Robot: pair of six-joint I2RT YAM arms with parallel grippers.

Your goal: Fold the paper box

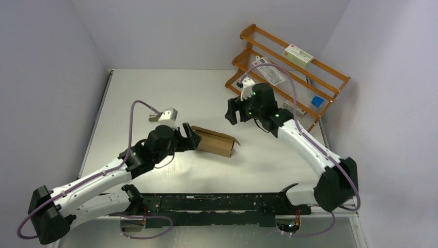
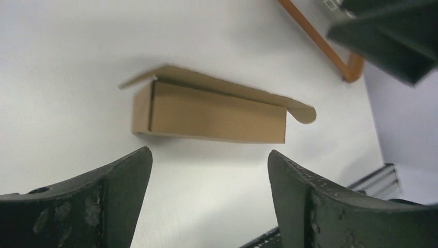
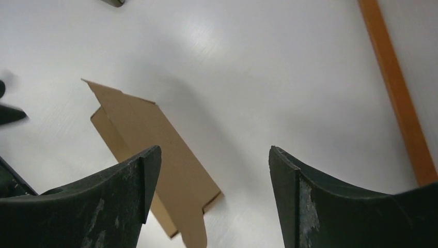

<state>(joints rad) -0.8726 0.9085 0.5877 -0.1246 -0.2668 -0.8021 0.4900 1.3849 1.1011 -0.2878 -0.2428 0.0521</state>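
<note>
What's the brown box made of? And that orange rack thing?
The paper box looks like thin cardboard. It is plain matte brown, with sharp creases and a thin flap sticking out. The rack looks like wood with a smooth orange-brown finish, going by its straight, even rails, though it could be painted metal.

The plain brown cardboard paper box [image 1: 217,142] lies near the middle of the flat white table [image 1: 165,93], its long side running left to right. The left arm's black two-finger gripper [image 1: 192,138] sits just beside the box's left end. The right arm's black two-finger gripper [image 1: 231,111] is beyond the box's right end, apart from it. The orange wooden slatted rack [image 1: 299,82] stands at the far right, behind that gripper, with small white printed packages [image 1: 298,54] on its shelves.
</note>
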